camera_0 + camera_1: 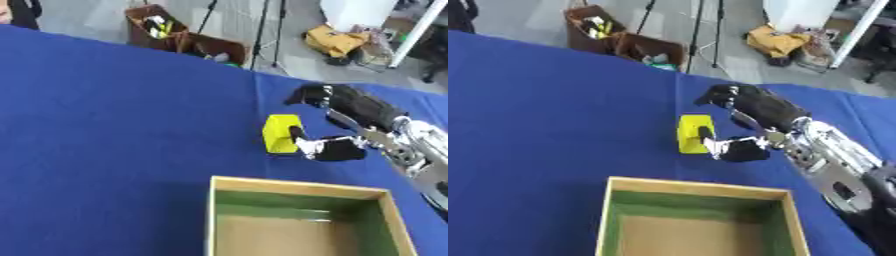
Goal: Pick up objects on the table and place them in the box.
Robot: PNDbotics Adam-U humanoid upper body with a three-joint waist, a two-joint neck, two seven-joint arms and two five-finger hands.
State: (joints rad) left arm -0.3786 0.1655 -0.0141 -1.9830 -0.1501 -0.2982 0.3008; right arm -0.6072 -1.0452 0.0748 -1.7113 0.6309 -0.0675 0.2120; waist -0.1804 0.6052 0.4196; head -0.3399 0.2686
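Table [114, 125] covered in blue cloth carries 1 yellow block [281, 132] and 1 open box [299, 189] with wooden walls and a green lining. The right hand [750, 125] comes in from the right side, spread around the block: its thumb [726, 148] lies against the block's near right edge, while its upper fingers [719, 95] reach past the block's far side without clearly touching it, so the block sits in the gap between them, standing on the cloth. The box lies nearer than the hand and a little to its left, holding nothing visible. The left hand shows in neither view.
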